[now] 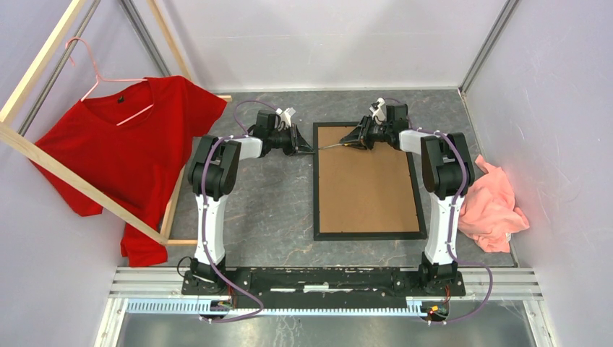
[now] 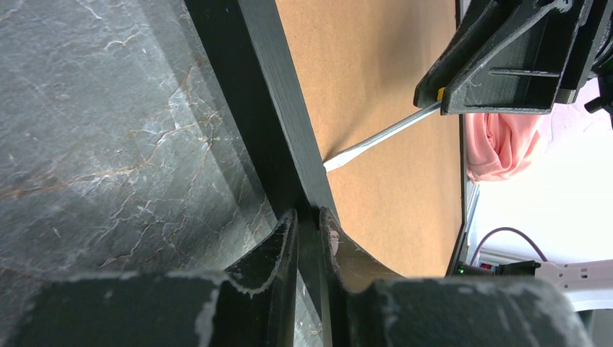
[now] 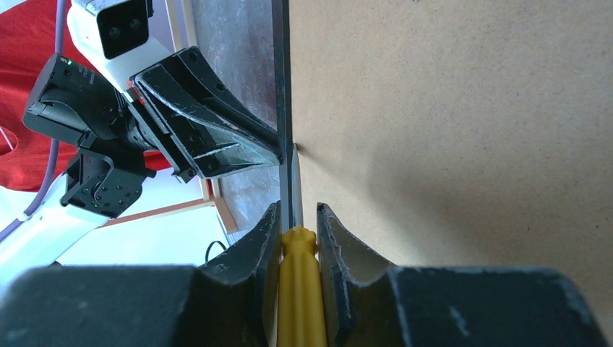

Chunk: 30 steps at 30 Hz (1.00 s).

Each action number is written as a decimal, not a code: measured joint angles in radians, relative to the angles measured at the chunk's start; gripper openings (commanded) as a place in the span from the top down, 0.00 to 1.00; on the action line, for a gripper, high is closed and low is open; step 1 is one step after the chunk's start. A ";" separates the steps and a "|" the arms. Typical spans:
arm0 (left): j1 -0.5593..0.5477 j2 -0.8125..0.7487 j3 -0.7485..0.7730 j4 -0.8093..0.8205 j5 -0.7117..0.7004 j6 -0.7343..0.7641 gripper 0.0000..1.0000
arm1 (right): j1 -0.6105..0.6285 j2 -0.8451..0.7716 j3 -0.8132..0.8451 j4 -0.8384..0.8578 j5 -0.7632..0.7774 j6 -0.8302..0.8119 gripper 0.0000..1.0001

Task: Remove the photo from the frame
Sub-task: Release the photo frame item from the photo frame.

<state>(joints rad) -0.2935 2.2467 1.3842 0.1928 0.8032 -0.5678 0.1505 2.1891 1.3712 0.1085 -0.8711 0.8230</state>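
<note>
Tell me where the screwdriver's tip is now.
The screwdriver tip sits in the top view at the frame's far-left inner edge, on the backing board, beside the left fingers.

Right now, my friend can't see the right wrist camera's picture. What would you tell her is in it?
The right gripper holds a yellow-handled screwdriver, its metal tip at the seam between the frame and the brown backing board. Across that edge, the left gripper pinches the frame, with a red shirt behind it.
</note>
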 measured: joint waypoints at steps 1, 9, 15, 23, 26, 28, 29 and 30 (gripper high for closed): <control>0.000 0.000 0.000 0.000 0.000 0.000 0.79 | 0.000 0.000 0.000 0.000 0.000 0.000 1.00; 0.000 -0.002 0.000 -0.008 -0.002 0.000 0.79 | 0.013 0.005 0.063 -0.081 0.003 -0.075 1.00; 0.008 -0.004 0.000 -0.024 -0.001 0.000 0.79 | 0.036 0.005 0.100 -0.117 0.018 -0.144 1.00; 0.010 -0.005 0.000 -0.032 -0.002 0.000 0.79 | 0.036 0.000 0.022 0.023 0.007 -0.031 1.00; 0.010 -0.005 0.000 -0.033 -0.002 0.000 0.79 | 0.036 0.000 0.011 0.045 0.006 -0.003 1.00; 0.010 -0.005 0.000 -0.034 -0.002 0.000 0.80 | 0.037 0.001 0.006 0.056 0.006 0.007 1.00; 0.010 -0.005 0.000 -0.034 -0.002 0.000 0.80 | 0.037 0.002 0.005 0.059 0.006 0.012 1.00; 0.010 -0.005 0.000 -0.034 -0.002 0.000 0.80 | 0.037 0.003 0.005 0.060 0.005 0.014 1.00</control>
<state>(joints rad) -0.2836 2.2414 1.3846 0.1585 0.8013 -0.5678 0.1871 2.1921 1.3766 0.1688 -0.8661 0.8371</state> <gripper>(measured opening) 0.208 0.250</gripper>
